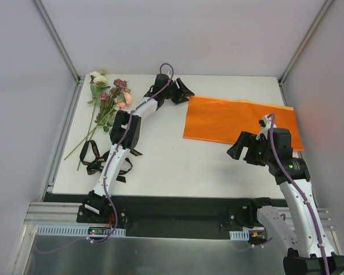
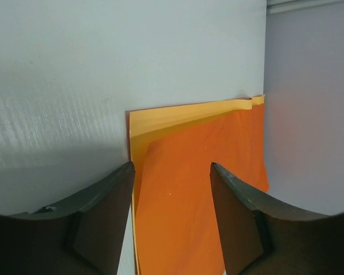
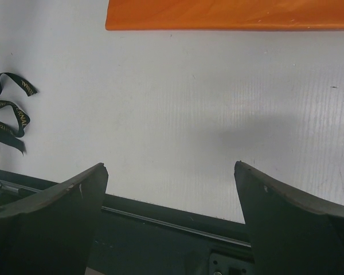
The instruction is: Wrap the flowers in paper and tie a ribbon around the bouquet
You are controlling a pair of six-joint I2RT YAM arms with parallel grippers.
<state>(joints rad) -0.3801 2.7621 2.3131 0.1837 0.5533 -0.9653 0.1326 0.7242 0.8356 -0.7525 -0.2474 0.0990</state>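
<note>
White shells and black joints mark the left arm (image 1: 117,157) and right arm (image 1: 298,197); purple cables (image 1: 273,134) run along both to the black left gripper (image 1: 186,93) and right gripper (image 1: 234,150).

A white, faintly ribbed table (image 1: 178,166) sits in a booth of plain pale grey walls (image 1: 178,34) met at the rear corners by aluminium posts (image 1: 56,37), with a black strip (image 1: 178,215) along its near edge and a brushed metal sheet (image 1: 160,255) below, all softly lit.
</note>
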